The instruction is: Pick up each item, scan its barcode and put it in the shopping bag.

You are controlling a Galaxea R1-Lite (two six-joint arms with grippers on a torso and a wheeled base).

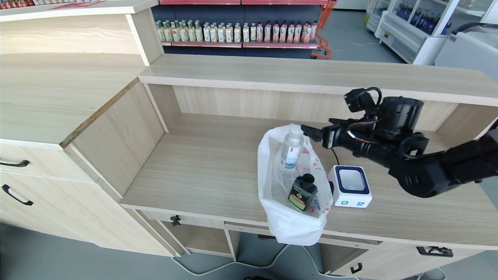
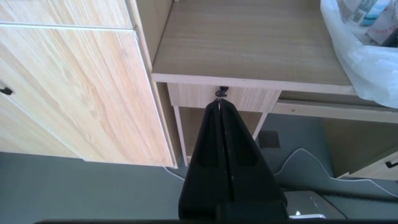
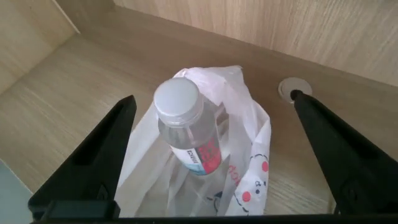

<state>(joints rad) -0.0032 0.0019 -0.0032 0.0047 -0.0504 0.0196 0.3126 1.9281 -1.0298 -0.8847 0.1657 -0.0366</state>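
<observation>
A white plastic shopping bag (image 1: 272, 186) stands open on the wooden counter. Inside it a clear bottle with a white cap (image 1: 291, 147) stands upright, and a black bottle (image 1: 302, 192) leans near the front. My right gripper (image 1: 310, 132) is open just right of the clear bottle's cap. In the right wrist view the bottle (image 3: 186, 127) sits in the bag (image 3: 249, 149) between the spread fingers (image 3: 93, 174), untouched. My left gripper (image 2: 222, 107) is shut and holds nothing, high up by the counter's front edge, with the bag (image 2: 367, 56) off to one side.
A white barcode scanner with a blue rim (image 1: 350, 186) sits right of the bag, its cable running back. The counter (image 1: 202, 167) has a raised back wall and a side panel at left. Drawers with black handles (image 1: 433, 251) lie below. A cable hole (image 3: 291, 87) is behind the bag.
</observation>
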